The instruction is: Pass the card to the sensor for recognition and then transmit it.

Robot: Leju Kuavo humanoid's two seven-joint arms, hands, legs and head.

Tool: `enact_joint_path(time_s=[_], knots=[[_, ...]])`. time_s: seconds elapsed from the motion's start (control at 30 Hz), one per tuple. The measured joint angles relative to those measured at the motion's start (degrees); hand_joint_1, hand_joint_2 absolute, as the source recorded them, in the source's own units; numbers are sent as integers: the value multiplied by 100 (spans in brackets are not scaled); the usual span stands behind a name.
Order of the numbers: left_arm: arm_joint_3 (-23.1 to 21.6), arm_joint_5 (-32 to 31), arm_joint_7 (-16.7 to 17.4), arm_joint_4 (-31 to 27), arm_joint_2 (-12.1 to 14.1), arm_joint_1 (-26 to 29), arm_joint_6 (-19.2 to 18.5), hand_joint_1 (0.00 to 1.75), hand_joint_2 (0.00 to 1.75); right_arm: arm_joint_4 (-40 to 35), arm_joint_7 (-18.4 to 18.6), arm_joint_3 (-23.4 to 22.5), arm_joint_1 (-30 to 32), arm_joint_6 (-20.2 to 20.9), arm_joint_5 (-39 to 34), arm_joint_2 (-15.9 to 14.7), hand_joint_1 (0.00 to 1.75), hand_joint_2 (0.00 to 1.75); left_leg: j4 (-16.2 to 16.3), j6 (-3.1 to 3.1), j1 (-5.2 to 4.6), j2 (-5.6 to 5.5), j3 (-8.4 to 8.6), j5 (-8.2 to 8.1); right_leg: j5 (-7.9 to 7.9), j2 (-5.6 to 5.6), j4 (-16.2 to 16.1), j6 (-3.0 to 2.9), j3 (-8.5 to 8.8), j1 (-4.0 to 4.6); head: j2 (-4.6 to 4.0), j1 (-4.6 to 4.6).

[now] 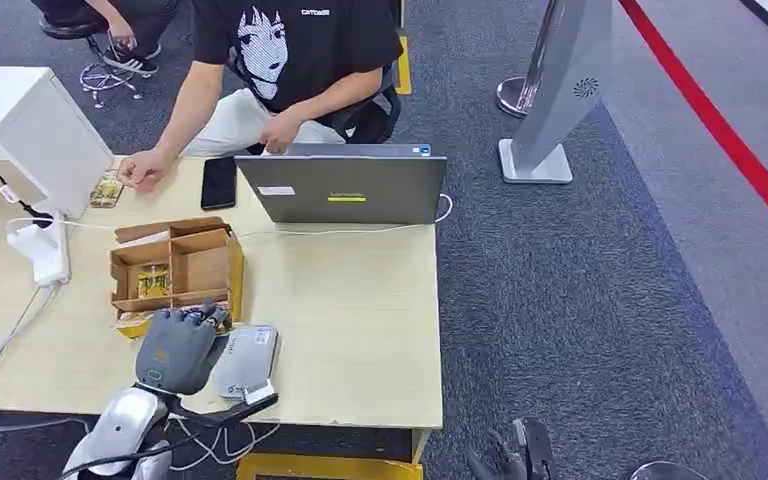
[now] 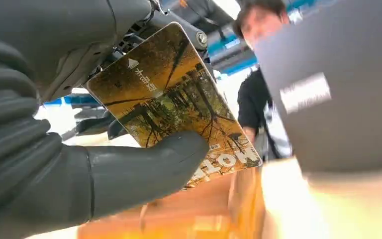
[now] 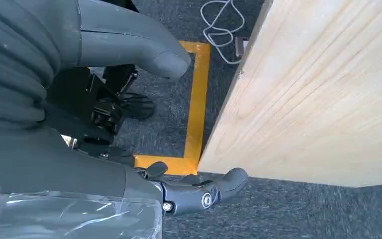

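1. A card (image 2: 166, 99), printed with a yellow tree scene, is held by the left hand (image 1: 175, 348), pinched between the thumb (image 2: 144, 169) and the darker fingers above it.
2. The left hand is placed at the near left of the table (image 1: 360, 320), just near of the cardboard box (image 1: 175, 268) and touching the left edge of the grey sensor (image 1: 245, 360).
3. More cards (image 1: 153, 281) are seen in a box compartment.
4. The right hand (image 3: 129, 99) is hung beside the table's right edge, above grey carpet and yellow floor tape (image 3: 197, 99); its fingers are spread and nothing is held.
5. A laptop (image 1: 345, 188) is stood at the far edge, with a phone (image 1: 218, 183) to its left.
6. A person (image 1: 290, 60) is seated behind the table, one hand (image 1: 140, 170) rested on it beside another card (image 1: 107, 189).
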Motion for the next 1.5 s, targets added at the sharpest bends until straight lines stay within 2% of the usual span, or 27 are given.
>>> enact_joint_path(time_s=[0.17, 0.57, 0.8, 0.87, 1.13, 1.27, 1.5], knots=[[-177, -96, -7, 560, 26, -16, 155, 175, 175, 87, -68, 0, -19, -26, 28, -7, 0, 175, 0, 0, -1, -2, -2, 0, 0, 0, 0, 1, 7, -1, 0, 2], [-442, -197, 44, 1068, 24, -153, 173, 175, 175, 387, -247, 0, -59, -48, 50, -26, 0, 175, 0, 0, 0, -5, -1, 0, 0, -3, 0, 0, 10, 0, 0, -2], [-640, -337, 131, 1481, 13, -521, 534, 175, 175, 894, -512, -55, -263, -225, 83, -85, 0, 175, 0, -2, -1, -13, 1, 5, 3, -13, 0, 2, 16, 0, 0, -2], [-647, -346, 203, 1474, 11, -610, 660, 175, 175, 1051, -599, -118, -344, -230, 137, -87, 0, 175, 1, 3, 0, -13, 0, 10, 4, -12, 0, 3, 13, 0, 0, 0], [-632, -282, 280, 774, 94, -1200, 540, 175, 175, 1340, -649, -348, -476, -223, 350, -87, 0, 175, 1, 3, 0, -16, -1, 11, 7, -14, 3, 1, 17, 1, 0, -4], [-564, -171, 310, 477, 227, -1497, 441, 175, 175, 1399, -647, -437, -511, -214, 418, -87, 0, 175, 1, 3, 1, -17, -2, 11, 7, -15, 4, 1, 16, 2, 0, -2], [-144, 7, 243, 230, 514, -2047, 267, 175, 175, 1458, -649, -529, -553, -168, 498, -87, 0, 175, 1, 2, 2, -15, -1, 11, 7, -13, 6, 1, 16, 2, 0, -2]])
